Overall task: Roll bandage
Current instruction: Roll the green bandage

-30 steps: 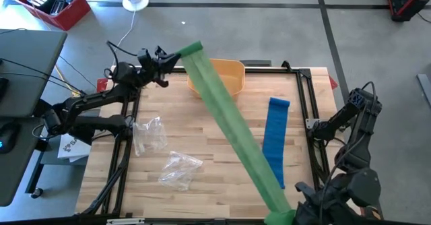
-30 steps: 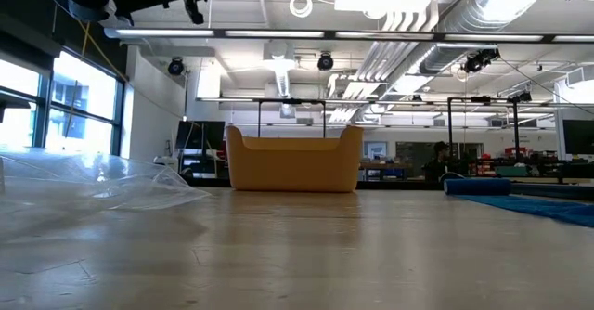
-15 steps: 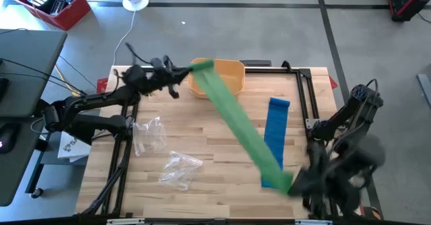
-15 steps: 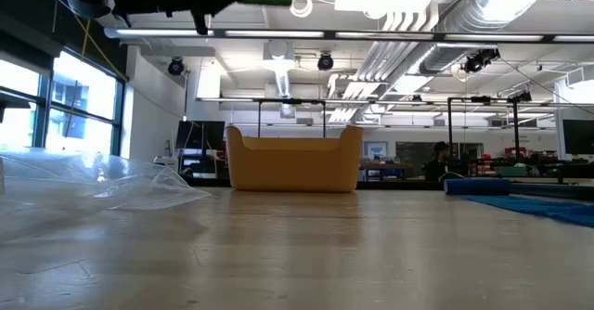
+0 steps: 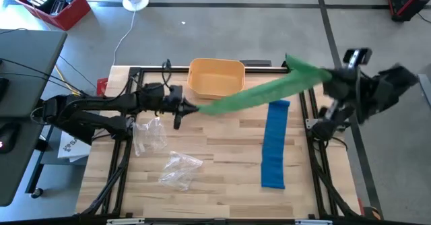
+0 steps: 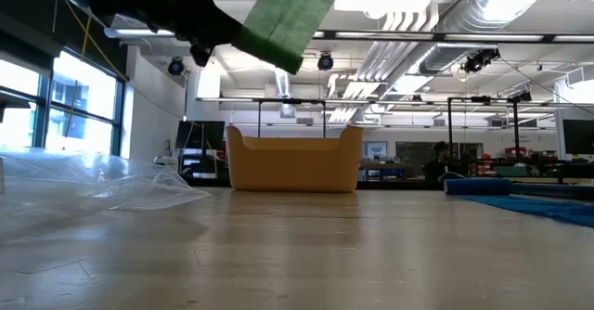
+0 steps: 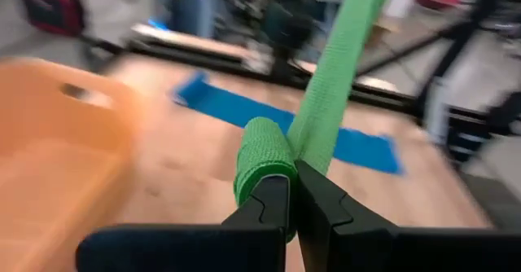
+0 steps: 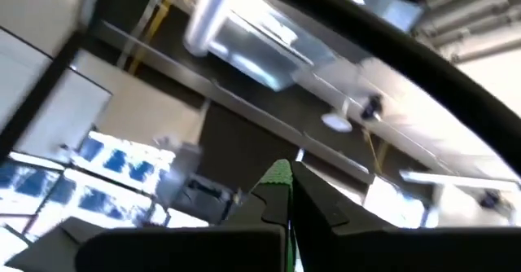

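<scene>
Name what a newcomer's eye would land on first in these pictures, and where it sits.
A green bandage hangs stretched in the air above the wooden table, pinched shut between the left hand and the right hand. Beneath it a blue bandage lies flat, with an orange bin at the far edge.

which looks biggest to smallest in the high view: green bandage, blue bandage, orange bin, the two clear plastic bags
1. green bandage, longest, though held up nearer the camera, so unsure
2. blue bandage
3. orange bin, close to the blue one in area
4. clear plastic bags, alike, not ranked
</scene>
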Motion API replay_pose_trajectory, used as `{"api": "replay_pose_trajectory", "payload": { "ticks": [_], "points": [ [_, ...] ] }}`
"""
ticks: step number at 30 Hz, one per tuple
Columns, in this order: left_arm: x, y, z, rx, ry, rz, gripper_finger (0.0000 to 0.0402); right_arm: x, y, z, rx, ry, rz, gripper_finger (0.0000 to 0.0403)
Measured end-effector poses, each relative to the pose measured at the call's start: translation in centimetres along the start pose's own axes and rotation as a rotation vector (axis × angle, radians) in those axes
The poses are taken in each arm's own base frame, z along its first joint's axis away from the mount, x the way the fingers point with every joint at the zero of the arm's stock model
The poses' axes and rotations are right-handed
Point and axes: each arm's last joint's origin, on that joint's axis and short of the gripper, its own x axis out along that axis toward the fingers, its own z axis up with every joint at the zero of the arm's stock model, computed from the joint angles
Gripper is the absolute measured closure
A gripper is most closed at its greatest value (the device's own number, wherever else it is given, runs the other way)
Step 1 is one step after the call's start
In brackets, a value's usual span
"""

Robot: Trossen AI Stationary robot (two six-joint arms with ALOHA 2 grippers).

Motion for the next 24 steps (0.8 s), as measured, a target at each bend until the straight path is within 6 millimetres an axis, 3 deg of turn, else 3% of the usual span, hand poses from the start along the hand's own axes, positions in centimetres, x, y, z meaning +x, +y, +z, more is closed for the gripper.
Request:
{"api": "replay_pose_trajectory", "payload": {
  "ticks": [8,17,24],
  "points": [
    [0.4,-3.7,-1.3,-0.089,0.118,-0.203,0.0401,0.8,-0.5,-3.0,-0.039,0.206,-0.031,0.0403],
    [1.2,-7.4,-2.6,-0.091,0.168,-0.315,0.0401,1.1,-1.5,-6.0,-0.115,0.479,-0.201,0.0403],
    [1.9,-10.5,-2.4,0.074,0.010,-0.474,0.0401,0.4,-1.8,-9.6,-0.129,0.741,-0.220,0.0403]
  ]
}}
